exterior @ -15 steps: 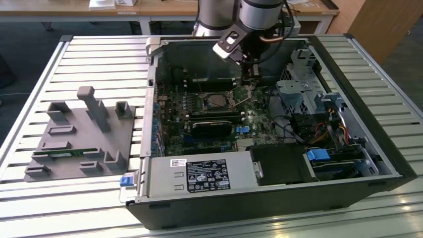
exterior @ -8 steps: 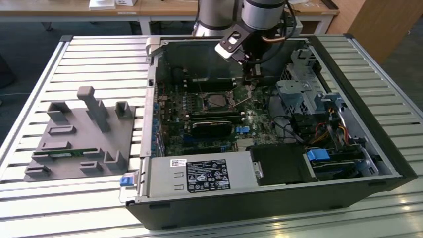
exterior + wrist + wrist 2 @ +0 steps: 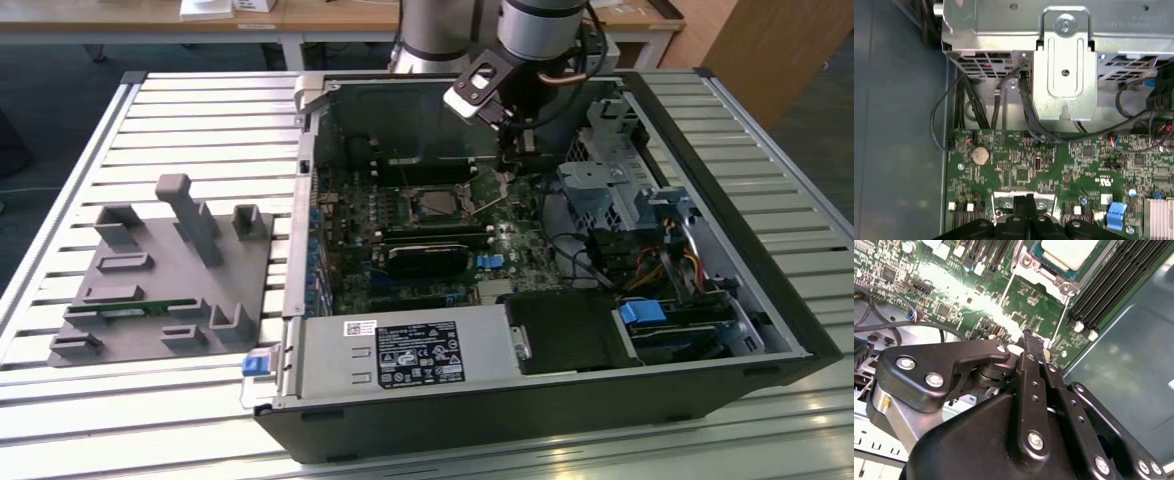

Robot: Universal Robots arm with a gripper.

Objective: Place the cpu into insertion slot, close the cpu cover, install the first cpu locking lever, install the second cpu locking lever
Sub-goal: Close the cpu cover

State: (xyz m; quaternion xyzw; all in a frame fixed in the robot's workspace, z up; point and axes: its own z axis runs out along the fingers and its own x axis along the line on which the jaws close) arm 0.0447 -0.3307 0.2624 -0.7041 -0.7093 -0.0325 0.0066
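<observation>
Metal drive cage [image 3: 1064, 65] (cables [image 3: 1023, 100] trailing) stands near the claw [image 3: 1024, 199].

The grey arm [image 3: 541, 30] carries a black, silver-screwed end effector [image 3: 1032, 342].

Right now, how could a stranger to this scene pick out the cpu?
Find the open computer case on the slatted table. On its green board, the cpu sits mid-board: a small flat square inside a metal frame, unlike the long black memory slots beside it.
</observation>
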